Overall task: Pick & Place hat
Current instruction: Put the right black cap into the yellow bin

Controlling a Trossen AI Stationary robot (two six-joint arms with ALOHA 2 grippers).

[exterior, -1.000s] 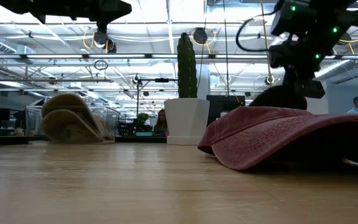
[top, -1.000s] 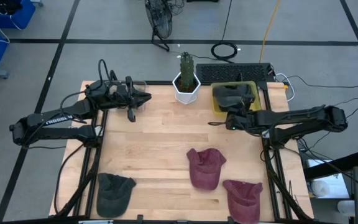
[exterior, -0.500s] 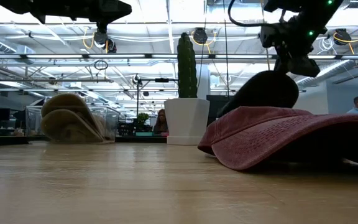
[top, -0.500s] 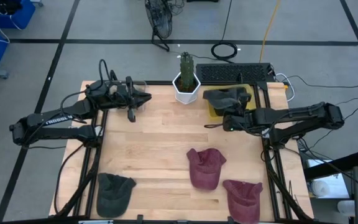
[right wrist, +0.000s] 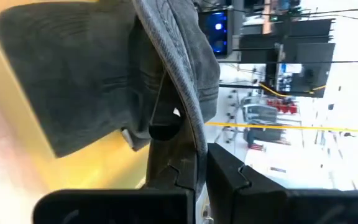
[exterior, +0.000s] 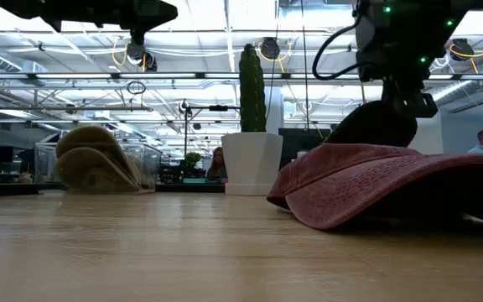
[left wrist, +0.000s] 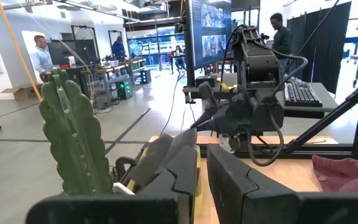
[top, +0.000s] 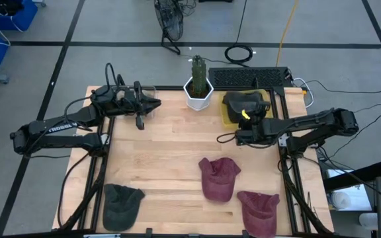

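Observation:
A dark grey hat (top: 243, 102) is over the yellow tray (top: 228, 119) at the table's far right, with my right gripper (top: 243, 119) shut on it. The low view shows this hat (exterior: 374, 126) under the gripper (exterior: 397, 92), behind a maroon hat (exterior: 376, 184). Two maroon hats (top: 218, 177) (top: 260, 210) lie flat on the near right of the table. A dark hat (top: 121, 203) lies at the near left. My left gripper (top: 154, 104) hovers level at the far left, slightly open, holding nothing (left wrist: 202, 177). My right gripper pinches an edge of the dark grey hat (right wrist: 188, 127) between its two fingers, which slant down toward the tray. The cloth runs out from between the fingertips. The hat's body (right wrist: 73, 74) hangs beside the fingers, low against the yellow tray (right wrist: 17, 130).
A cactus in a white pot (top: 198, 86) stands at the far middle, next to the tray. A clear box with tan hats (exterior: 99, 168) sits at the far left. A keyboard (top: 247, 77) lies beyond the table's far edge. Bare wood (top: 164, 152) lies mid-table.
My right gripper, shut on the dark grey hat, swung it up and toward the table's left, then back over the yellow tray. Its wrist rolled on the way, and the arm came a little toward the near edge.

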